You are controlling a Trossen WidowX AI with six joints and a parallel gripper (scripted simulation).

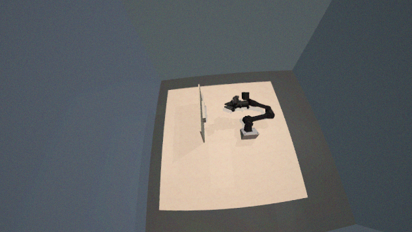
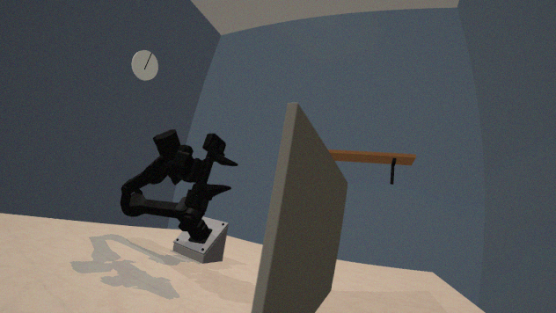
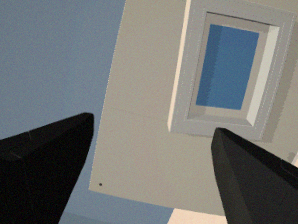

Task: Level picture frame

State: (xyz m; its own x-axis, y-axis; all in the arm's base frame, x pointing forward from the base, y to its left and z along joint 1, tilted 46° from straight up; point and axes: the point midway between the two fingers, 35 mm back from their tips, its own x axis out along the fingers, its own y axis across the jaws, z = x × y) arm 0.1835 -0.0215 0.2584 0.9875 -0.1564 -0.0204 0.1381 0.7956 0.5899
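The picture frame [image 1: 205, 115] [image 3: 182, 100], grey around a blue picture, hangs on the upright panel [image 1: 203, 134] [image 2: 303, 220] [image 3: 142, 75]. In the wrist view it is at the upper right, and its lower edge is not quite parallel to the panel's lower edge, so it looks slightly turned against the panel. In the exterior view the panel hides it. The screw and notched strip are hidden. My gripper [image 1: 225, 105] [image 2: 234, 177] [image 3: 154, 130] is open and empty, pointing at the panel with a gap before it. In the wrist view the right fingertip overlaps the frame's lower edge.
The arm's grey base block [image 1: 250, 134] [image 2: 200, 246] stands on the pale floor area [image 1: 235, 176] [image 2: 35, 246]. A wooden shelf [image 2: 374, 156] and a round clock [image 2: 145, 66] are on the far walls. A small dark dot [image 3: 100, 184] marks the panel's lower left corner.
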